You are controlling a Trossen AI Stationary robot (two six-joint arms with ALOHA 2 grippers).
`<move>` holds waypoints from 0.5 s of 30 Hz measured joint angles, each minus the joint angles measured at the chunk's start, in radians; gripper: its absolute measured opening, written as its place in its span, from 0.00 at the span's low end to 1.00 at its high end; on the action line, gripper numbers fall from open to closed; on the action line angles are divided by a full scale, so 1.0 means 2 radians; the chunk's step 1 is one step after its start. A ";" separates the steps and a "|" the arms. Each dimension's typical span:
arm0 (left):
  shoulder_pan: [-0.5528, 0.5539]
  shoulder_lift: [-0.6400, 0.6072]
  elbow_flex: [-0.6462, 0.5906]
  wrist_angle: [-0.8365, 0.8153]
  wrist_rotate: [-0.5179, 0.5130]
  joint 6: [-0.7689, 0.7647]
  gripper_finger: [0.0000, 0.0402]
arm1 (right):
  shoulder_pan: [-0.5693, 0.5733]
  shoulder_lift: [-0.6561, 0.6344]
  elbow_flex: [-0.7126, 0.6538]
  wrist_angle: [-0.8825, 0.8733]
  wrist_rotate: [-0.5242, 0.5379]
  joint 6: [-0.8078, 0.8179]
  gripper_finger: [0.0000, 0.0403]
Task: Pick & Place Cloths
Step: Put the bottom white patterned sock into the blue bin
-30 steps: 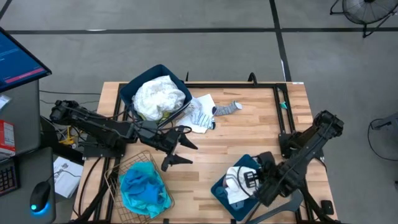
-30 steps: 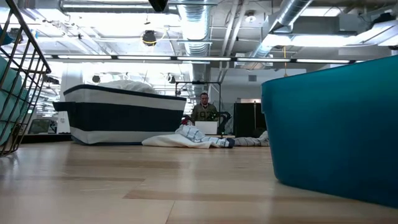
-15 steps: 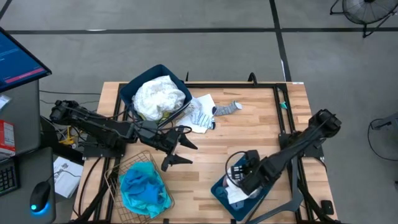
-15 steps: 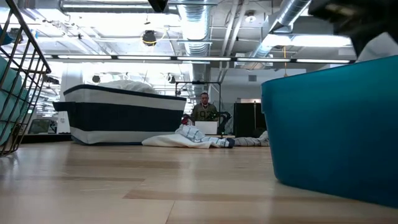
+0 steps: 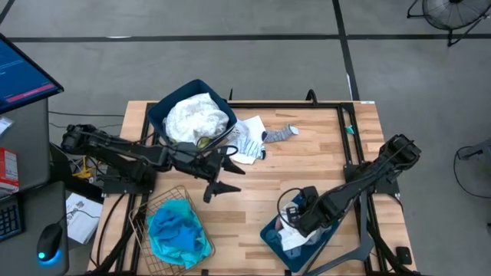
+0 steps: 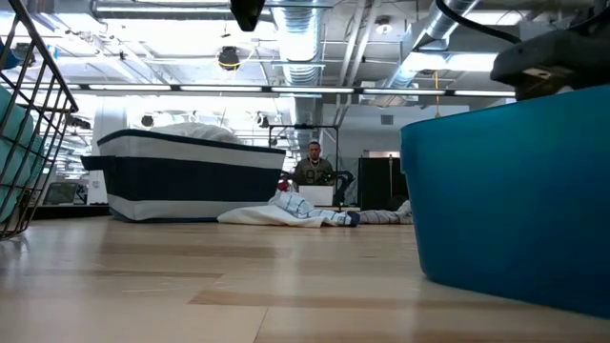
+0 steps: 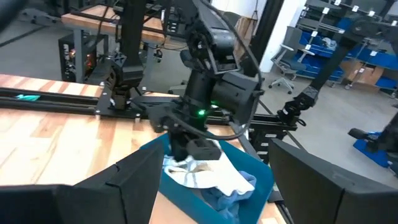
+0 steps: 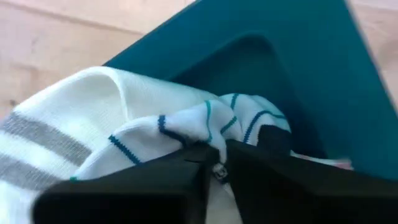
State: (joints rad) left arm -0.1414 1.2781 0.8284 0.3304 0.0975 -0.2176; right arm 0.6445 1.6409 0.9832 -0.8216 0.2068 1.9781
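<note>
The right gripper [image 5: 301, 218] is lowering into the blue bin [image 5: 270, 234], now pinching a striped white sock [image 8: 155, 134]. The left gripper [image 5: 222, 172] is edging slightly toward the back of the table.

a robotics lab set in an open industrial hall. exposed silver ducts [image 6: 305, 38] and strip lights run along the ceiling, the floor is grey concrete [image 5: 230, 61] marked with dark lines, and a wooden workbench [image 5: 307, 161] stands in a black metal frame. a computer monitor [image 5: 23, 77] and mouse [image 5: 48, 244] sit beside it, and blue storage shelving [image 7: 348, 25] lines the far side.
</note>
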 joint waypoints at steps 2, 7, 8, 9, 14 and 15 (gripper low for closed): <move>0.006 0.000 0.000 -0.002 0.000 0.000 0.68 | -0.002 0.000 0.007 -0.002 -0.007 -0.017 0.17; 0.022 0.000 0.000 -0.004 0.000 0.001 0.68 | -0.002 0.000 0.060 -0.051 -0.034 -0.062 0.37; 0.025 0.000 0.000 -0.005 0.000 0.001 0.68 | -0.002 0.000 0.073 -0.068 -0.040 -0.064 0.42; 0.027 0.000 0.000 -0.005 0.000 0.001 0.68 | -0.001 0.000 0.087 -0.089 -0.044 -0.065 0.45; 0.037 0.000 0.000 -0.007 0.000 0.001 0.68 | 0.004 0.000 0.162 -0.158 -0.045 -0.082 0.58; 0.038 0.000 0.000 -0.007 0.000 0.001 0.68 | 0.005 0.000 0.174 -0.159 -0.038 -0.088 0.58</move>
State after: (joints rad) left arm -0.0646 1.2781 0.8284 0.3172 0.0978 -0.2153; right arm 0.6552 1.6405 1.3316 -1.1390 0.1300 1.8023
